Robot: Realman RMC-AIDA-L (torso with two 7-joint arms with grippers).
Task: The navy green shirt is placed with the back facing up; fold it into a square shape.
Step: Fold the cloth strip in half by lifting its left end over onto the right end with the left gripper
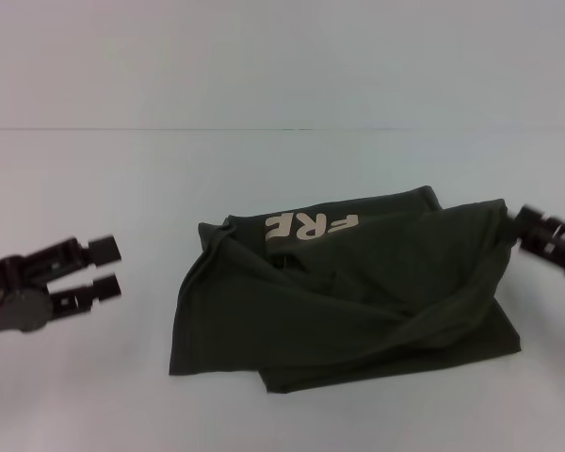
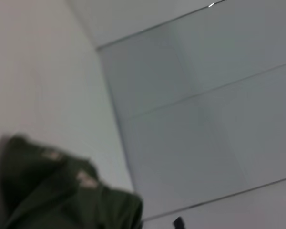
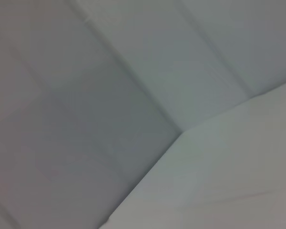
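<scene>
Sitting mid-table (image 1: 94,395), the navy green shirt (image 1: 358,311) is bunched into a rough, wrinkly rectangle with cream letters "FRE" (image 1: 311,226) showing upside down along its far edge. The left gripper (image 1: 108,266) hovers well left of it, fingers spread, holding nothing. The right gripper (image 1: 520,224) is at the shirt's far-right corner (can't tell if it's pinching the cloth).

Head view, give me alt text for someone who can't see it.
A dark green shirt lies loosely folded on a white table, cream letters showing. The right gripper hovers near its edge; the left gripper hovers open, apart.
</scene>
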